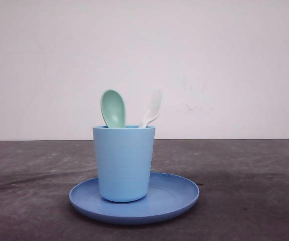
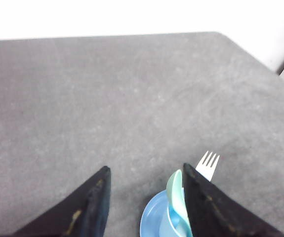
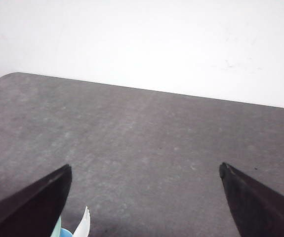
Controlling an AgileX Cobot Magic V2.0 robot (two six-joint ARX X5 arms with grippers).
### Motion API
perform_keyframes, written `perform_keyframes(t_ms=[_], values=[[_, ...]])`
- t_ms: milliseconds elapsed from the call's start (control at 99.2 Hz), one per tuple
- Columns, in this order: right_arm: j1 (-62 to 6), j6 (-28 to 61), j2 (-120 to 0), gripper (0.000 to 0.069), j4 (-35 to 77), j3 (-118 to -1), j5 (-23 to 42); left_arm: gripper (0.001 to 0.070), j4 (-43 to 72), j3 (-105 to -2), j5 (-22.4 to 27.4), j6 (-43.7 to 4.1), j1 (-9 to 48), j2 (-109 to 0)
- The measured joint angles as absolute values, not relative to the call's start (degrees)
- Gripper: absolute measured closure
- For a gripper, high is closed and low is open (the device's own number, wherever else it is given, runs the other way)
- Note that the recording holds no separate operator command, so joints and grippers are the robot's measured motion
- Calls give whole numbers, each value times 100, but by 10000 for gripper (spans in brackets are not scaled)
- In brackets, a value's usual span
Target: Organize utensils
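A mint-green spoon [image 1: 113,108] and a white fork [image 1: 152,111] stand handle-down in the light blue cup [image 1: 123,163], which sits on the round blue plate [image 1: 170,198] at the table's middle. In the left wrist view my left gripper [image 2: 146,174] is open above the cup; the spoon [image 2: 176,198] rises just inside one finger, and the fork [image 2: 208,166] shows past that finger. The cup [image 2: 172,228] and plate [image 2: 151,219] lie below. My right gripper [image 3: 145,170] is wide open over bare table, with the fork's tip [image 3: 82,224] near one finger.
The dark grey table [image 1: 245,186] runs wide on both sides of the plate. A white wall [image 1: 209,60] stands behind the table's far edge.
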State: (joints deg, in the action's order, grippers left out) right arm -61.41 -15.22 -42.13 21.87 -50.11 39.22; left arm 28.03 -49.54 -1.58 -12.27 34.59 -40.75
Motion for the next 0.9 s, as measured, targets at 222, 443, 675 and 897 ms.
perform_keyframes(t_ms=[222, 443, 675, 897], values=[[-6141, -1496, -4215, 603, 2213, -5011, 3920, 622, 2805, -4954, -158, -1232, 3459, -3994], [-6141, -1490, -4215, 684, 2209, -5011, 3920, 685, 2803, -4954, -158, -1227, 3459, -3977], [-6141, -1483, -4215, 685, 2209, -5011, 3920, 685, 2803, -4954, -158, -1227, 3459, -3979], [-6141, -1483, -4215, 685, 2209, -5011, 3920, 685, 2803, -4954, -158, -1227, 3459, -3979]])
